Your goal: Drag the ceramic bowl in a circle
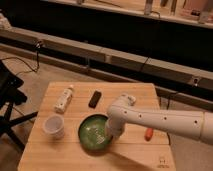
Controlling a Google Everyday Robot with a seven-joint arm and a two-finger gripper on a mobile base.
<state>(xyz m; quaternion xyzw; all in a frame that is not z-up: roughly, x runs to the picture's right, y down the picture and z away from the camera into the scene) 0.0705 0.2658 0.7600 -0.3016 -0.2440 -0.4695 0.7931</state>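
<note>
The ceramic bowl is round, shallow and glossy green, with pale marks inside. It sits on the wooden table, left of centre and toward the front. My gripper comes down from the white arm at the bowl's right rim and reaches into it. The arm's wrist hides the bowl's right edge.
A small white cup stands just left of the bowl. A pale bottle lies at the back left, a black bar-shaped object at the back centre, and a small orange object to the right. A black chair stands left of the table.
</note>
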